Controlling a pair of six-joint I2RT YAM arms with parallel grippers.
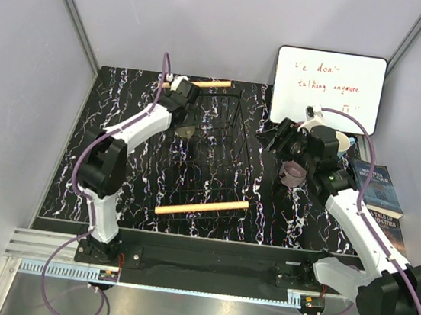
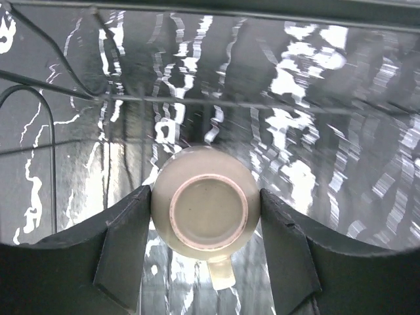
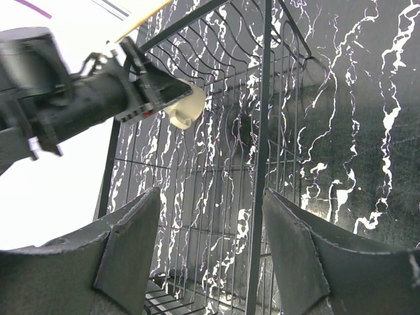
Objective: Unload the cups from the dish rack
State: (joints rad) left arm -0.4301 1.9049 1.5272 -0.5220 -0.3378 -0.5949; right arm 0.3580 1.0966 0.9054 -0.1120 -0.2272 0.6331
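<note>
Left gripper point(image 2: 205, 194) fingers pinch the cream mug point(image 2: 209, 216), handle toward the palm, at the dish rack point(image 1: 201, 206); right gripper point(image 3: 210, 194) fingers spread, empty, beside it.

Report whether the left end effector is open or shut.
Shut on the mug: left end effector fingers touch both its sides, base toward the wrist camera.

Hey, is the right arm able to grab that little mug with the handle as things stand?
Probably not. The left gripper has the mug pinched from both sides, and the upright wires of the rack stand between it and the open right gripper.
</note>
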